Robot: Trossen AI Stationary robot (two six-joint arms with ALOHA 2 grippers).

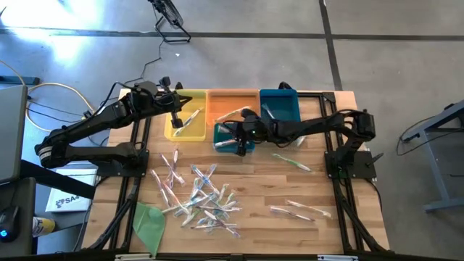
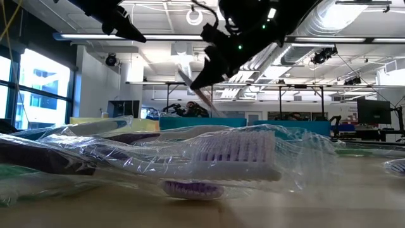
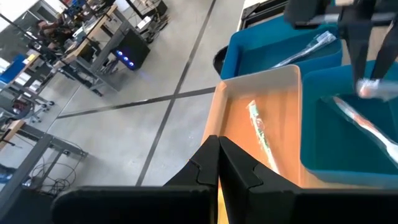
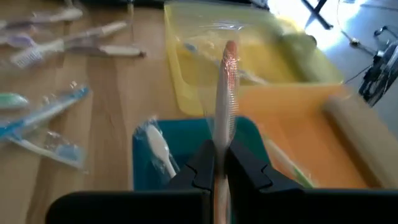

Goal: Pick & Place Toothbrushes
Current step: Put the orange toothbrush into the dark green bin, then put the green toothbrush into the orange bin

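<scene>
Several wrapped toothbrushes (image 1: 197,197) lie scattered on the wooden table (image 1: 254,181), and one fills the front of the low view (image 2: 234,158). My right gripper (image 1: 239,139) is shut on a clear-wrapped toothbrush (image 4: 226,87) with an orange tip, above the small teal bin (image 4: 186,140). A white toothbrush (image 4: 159,149) lies inside that bin. My left gripper (image 1: 176,119) hangs shut over the yellow bin (image 1: 190,129) with nothing between its fingers (image 3: 217,163). My right gripper pinches the wrapped toothbrush between its two fingers partway along its length. The toothbrush lies across the fingers and sticks out on both sides of them. It is lifted clear, slanting over the teal bin (image 2: 195,85).
Yellow, orange (image 1: 232,109) and blue (image 1: 280,106) bins stand side by side at the table's far edge. A toothbrush (image 3: 260,130) lies in the orange bin. More toothbrushes (image 1: 291,161) lie on the right, and a flat green sheet (image 1: 148,221) at the near left.
</scene>
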